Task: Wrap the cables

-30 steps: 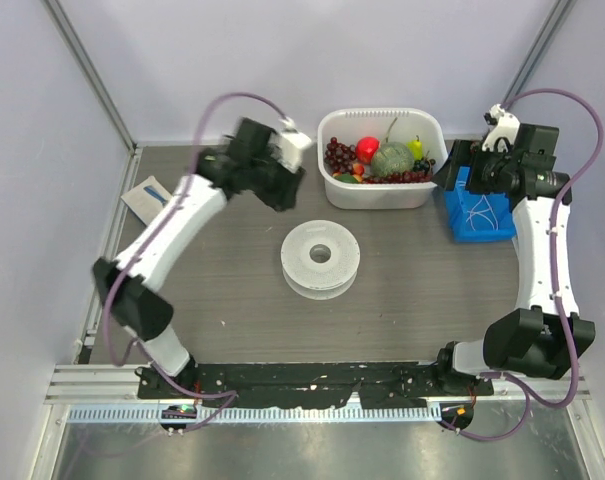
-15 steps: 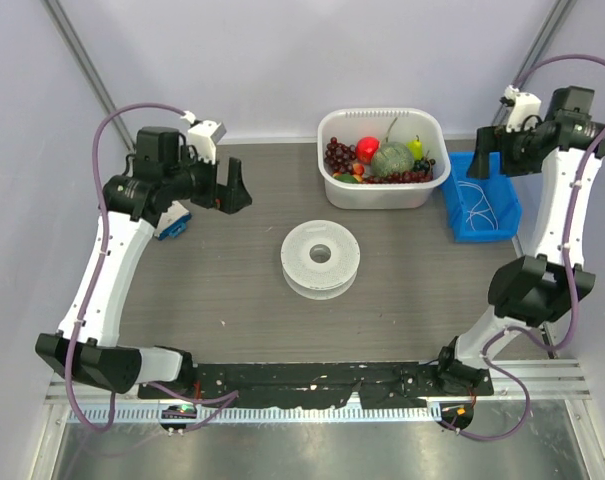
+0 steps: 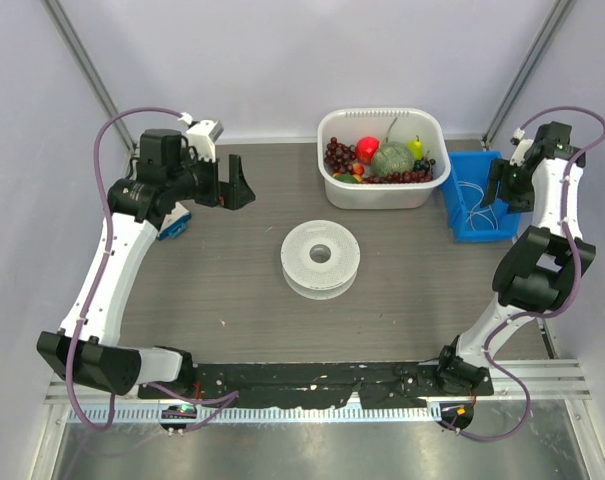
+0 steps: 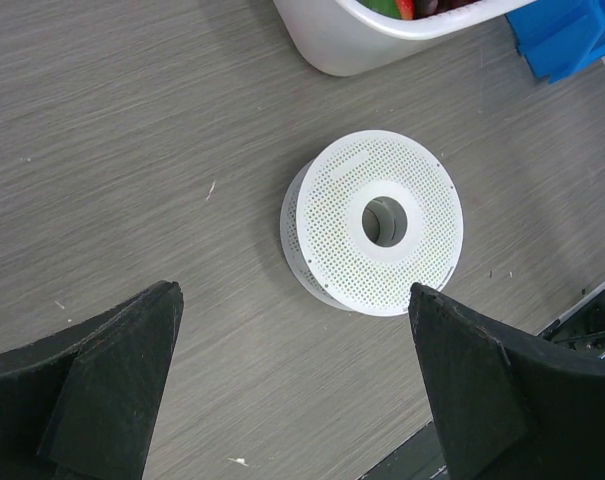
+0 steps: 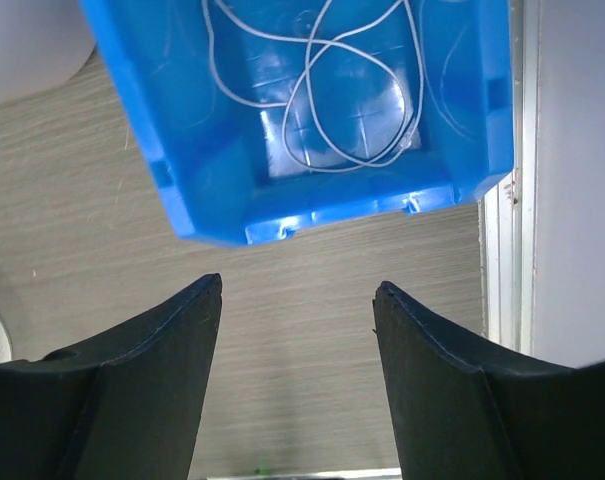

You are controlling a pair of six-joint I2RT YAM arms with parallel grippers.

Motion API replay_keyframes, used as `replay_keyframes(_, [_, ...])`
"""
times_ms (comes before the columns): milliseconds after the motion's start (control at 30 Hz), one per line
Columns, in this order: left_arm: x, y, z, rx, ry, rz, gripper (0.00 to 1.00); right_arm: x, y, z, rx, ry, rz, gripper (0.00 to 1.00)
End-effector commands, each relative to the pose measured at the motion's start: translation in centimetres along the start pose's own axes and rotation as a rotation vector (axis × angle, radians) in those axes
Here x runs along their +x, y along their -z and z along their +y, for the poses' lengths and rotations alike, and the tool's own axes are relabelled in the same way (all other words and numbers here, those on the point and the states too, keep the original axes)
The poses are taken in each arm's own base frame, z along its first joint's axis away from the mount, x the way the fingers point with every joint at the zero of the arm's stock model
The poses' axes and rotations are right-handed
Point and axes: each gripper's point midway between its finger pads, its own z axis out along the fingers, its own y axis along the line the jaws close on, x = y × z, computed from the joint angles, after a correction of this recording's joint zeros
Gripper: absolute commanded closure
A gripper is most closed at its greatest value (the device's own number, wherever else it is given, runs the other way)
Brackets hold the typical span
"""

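Observation:
The cable (image 5: 334, 168) is a thin white cord lying in loose loops inside a blue bin (image 5: 212, 150) at the back right; it also shows in the top view (image 3: 474, 205). My right gripper (image 5: 299, 282) is open and empty, hanging above the table just in front of the bin; in the top view it (image 3: 497, 195) sits over the bin's (image 3: 479, 233) right side. A white perforated spool (image 4: 332, 230) lies flat mid-table (image 3: 321, 257). My left gripper (image 4: 292, 290) is open and empty, high over the back left (image 3: 234, 185), apart from the spool.
A white tub (image 3: 382, 192) of toy fruit stands at the back centre, its corner in the left wrist view (image 4: 342, 45). A small blue and white object (image 3: 175, 223) lies under the left arm. The table's right rail (image 5: 502, 250) runs close beside the bin.
The left arm swung from the tub's left side out to the back left and now holds there. The right arm swung right, then came down over the bin.

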Motion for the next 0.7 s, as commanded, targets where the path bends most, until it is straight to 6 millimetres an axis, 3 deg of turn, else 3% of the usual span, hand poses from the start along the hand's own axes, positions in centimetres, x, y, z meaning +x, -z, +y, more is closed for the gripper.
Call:
replay_keyframes(0, [-2.7, 1.4, -0.5, -0.007, -0.020, -0.105, 0.01, -3.2, 0.1, -1.9, 0.149, -0.116, -0.171, 0.35])
replay_keyframes(200, [-3.2, 1.0, -0.5, 0.002, -0.011, -0.111, 0.00, -3.5, -2.8, -2.1, 0.139, -0.144, -0.192, 0.50])
replay_keyframes(400, [-3.5, 0.4, -0.2, -0.003, -0.017, -0.109, 0.00, -4.0, -5.2, -2.0, 0.145, -0.134, -0.215, 0.51])
replay_keyframes(567, [-3.3, 0.0, 0.0, -0.003, -0.021, -0.101, 0.00, -5.0, -6.7, -1.3, 0.171, -0.026, -0.260, 0.58])
replay_keyframes(667, [-3.1, -0.2, 0.2, -0.009, -0.030, -0.099, 0.00, -5.5, -7.6, -1.9, 0.232, 0.016, -0.266, 0.59])
